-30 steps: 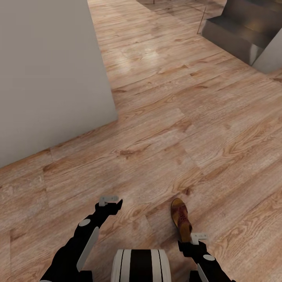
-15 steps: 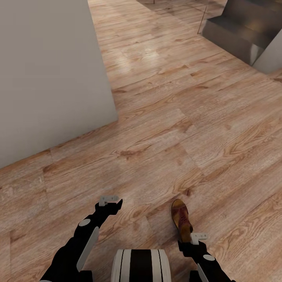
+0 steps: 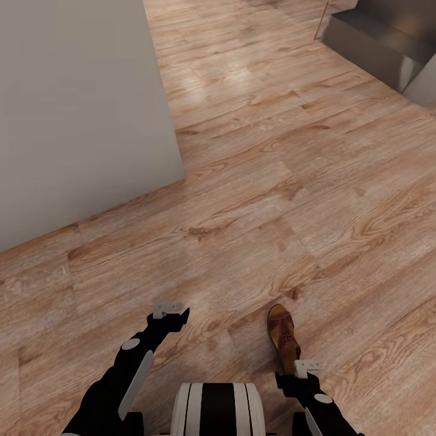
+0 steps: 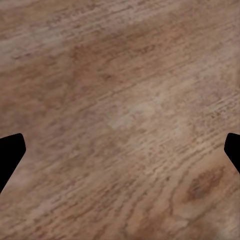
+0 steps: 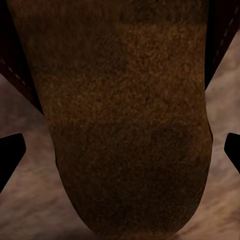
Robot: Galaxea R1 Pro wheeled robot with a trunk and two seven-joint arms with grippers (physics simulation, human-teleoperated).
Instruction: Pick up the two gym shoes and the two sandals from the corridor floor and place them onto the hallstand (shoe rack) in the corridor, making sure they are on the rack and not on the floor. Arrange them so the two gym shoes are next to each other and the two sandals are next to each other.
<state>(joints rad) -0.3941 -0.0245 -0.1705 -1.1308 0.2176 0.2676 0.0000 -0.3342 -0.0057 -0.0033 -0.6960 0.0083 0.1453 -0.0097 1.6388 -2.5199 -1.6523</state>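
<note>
The wood-plank floor (image 3: 284, 181) takes up most of what is visible from the head, light brown with strong grain, running away toward the far end. A plain pale wall (image 3: 72, 115) stands on the left side, its corner meeting the floor well ahead of the robot. At the far right sit dark grey steps (image 3: 375, 42), cut off by the edge of the view.

The robot's white-and-black trunk (image 3: 218, 409) shows low in the middle. The left arm (image 3: 130, 369) reaches forward over bare planks; the left gripper (image 4: 120, 150) hangs above the floor with nothing between its fingers (image 4: 10, 155), which stand wide apart at the two sides of its wrist camera view.

One brown sandal (image 3: 284, 336) lies on the floor just ahead of the right arm, its length pointing away from the robot, near the trunk's right side. The right gripper (image 5: 120, 150) sits directly over it: in the wrist view the sandal's brown insole (image 5: 125, 125) lies between the fingers (image 5: 11, 155), which are spread apart and not touching it as far as can be seen. From the head, the gripper tips themselves are too small to judge.
</note>
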